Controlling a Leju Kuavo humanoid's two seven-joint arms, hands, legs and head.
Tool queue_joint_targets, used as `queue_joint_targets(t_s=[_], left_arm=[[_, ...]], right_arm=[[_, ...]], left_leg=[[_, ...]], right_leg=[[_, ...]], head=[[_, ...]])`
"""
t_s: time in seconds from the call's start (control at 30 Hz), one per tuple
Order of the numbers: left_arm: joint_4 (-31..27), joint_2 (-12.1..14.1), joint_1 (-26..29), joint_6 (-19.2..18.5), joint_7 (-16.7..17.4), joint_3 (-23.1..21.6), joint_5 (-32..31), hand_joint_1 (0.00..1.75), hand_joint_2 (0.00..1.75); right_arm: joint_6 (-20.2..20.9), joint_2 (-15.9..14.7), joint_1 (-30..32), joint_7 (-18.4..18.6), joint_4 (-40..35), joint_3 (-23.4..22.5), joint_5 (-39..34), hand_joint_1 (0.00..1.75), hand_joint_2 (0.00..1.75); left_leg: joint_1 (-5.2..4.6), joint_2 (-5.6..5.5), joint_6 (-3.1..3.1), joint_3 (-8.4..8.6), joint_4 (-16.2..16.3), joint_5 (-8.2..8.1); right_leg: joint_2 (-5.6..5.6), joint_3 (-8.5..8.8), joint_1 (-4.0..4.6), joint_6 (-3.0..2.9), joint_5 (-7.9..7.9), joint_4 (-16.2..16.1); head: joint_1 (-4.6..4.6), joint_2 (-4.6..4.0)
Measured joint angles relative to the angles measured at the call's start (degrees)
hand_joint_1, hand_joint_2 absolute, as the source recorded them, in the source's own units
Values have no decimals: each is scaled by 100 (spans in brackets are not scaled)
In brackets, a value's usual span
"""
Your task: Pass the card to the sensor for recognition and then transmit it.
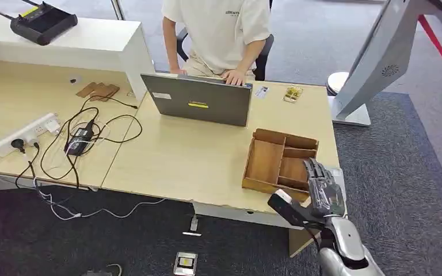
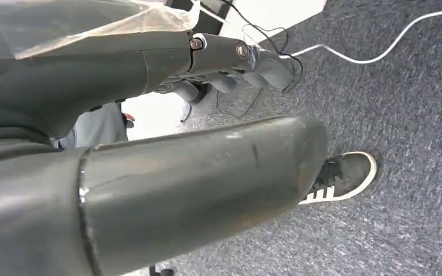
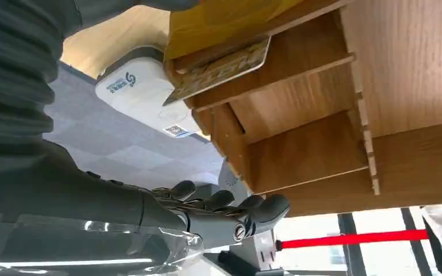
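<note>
1. Desk (image 1: 195, 155): wooden divided tray (image 1: 279, 161) sits at its near-right corner, with the white card reader (image 3: 141, 92) just beside the tray.
2. Right hand (image 1: 322, 187) is beside the tray, fingers (image 3: 224, 201) extended together, holding nothing. Left hand (image 2: 230, 63) hangs; fingers extended, empty.
3. Card (image 3: 221, 69): thin, gold-patterned, leaning in a near tray compartment.
4. Risk: the divider walls look likely to block the fingers, so the card could slip.

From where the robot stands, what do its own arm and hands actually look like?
The right arm is smooth silver metal. The right hand is dark grey with jointed fingers and see-through plastic near the wrist. A thick grey thumb and a ribbed grey cover show up close. The left hand looks the same: dark grey, with small round screws.
</note>
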Motion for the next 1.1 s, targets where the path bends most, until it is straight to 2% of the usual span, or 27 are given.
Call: queue_joint_targets(t_s=[0.93, 1.0, 1.03, 1.07, 1.1], left_arm=[[-33, -7, -14, -61, 44, -2, -74, 0, 0], [-33, -7, -11, -52, 44, -2, -76, 0, 0], [-33, -7, -11, -52, 44, -2, -83, 0, 0], [-31, -7, -11, -55, 44, -2, -87, 0, 0], [-33, -9, -11, -55, 44, -2, -92, 0, 0]], right_arm=[[-2, 94, -26, 116, 144, 151, 35, 0, 175], [-20, 94, -25, 116, 144, 149, 13, 12, 175], [-37, 92, -25, 116, 144, 147, -13, 42, 175], [-50, 90, -25, 116, 144, 146, -22, 106, 175], [-57, 87, -25, 116, 144, 144, -29, 106, 175]], left_leg=[[0, 0, 0, 1, 0, 0], [0, 1, 0, 1, 0, 0], [0, 0, 0, 2, 0, 0], [0, 0, 0, 2, 0, 0], [0, 0, 0, 2, 1, 0]], right_leg=[[0, 0, 0, 0, 0, -1], [0, 0, 0, 0, 0, -1], [0, 0, -1, 0, 0, -1], [0, 0, -1, 0, 0, -1], [0, 0, 0, 0, 0, -1]], head=[[-2, 0], [-2, 0], [-2, 0], [-2, 0], [-2, 0]])
